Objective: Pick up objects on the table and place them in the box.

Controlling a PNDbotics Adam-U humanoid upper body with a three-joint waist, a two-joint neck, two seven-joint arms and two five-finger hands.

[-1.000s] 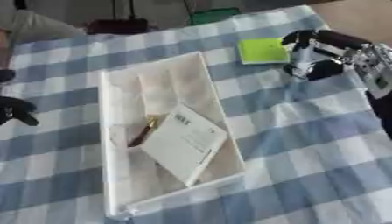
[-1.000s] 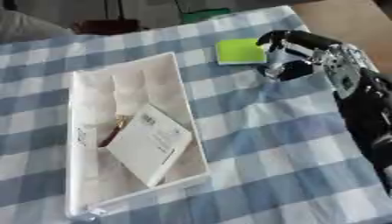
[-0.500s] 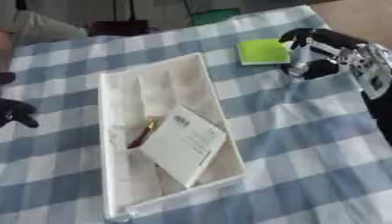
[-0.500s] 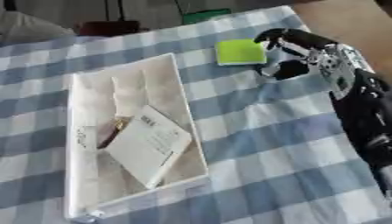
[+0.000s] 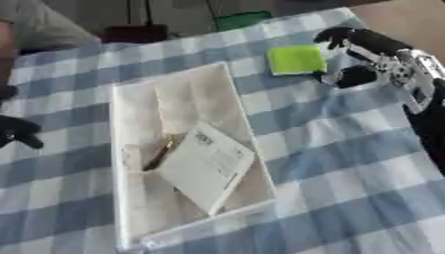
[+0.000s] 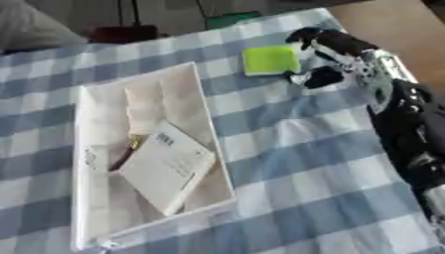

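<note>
Right hand (image 5: pixel 361 58) had edged closer to the green pad (image 5: pixel 295 59) at upper right, fingers spread around its edge, not yet holding it. White box (image 5: pixel 121 163) at centre-left already held a booklet (image 5: pixel 204 166). Left hand (image 5: pixel 17 133) sat idle at left edge; its fingers I could not tell.

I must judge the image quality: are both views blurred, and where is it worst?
Left eye view: soft all over; the right hand beside the green pad is smeared, its fingers indistinct. Right eye view: equally soft; print on the card in the white box is unreadable. No strong glare or hard shadows in either.
</note>
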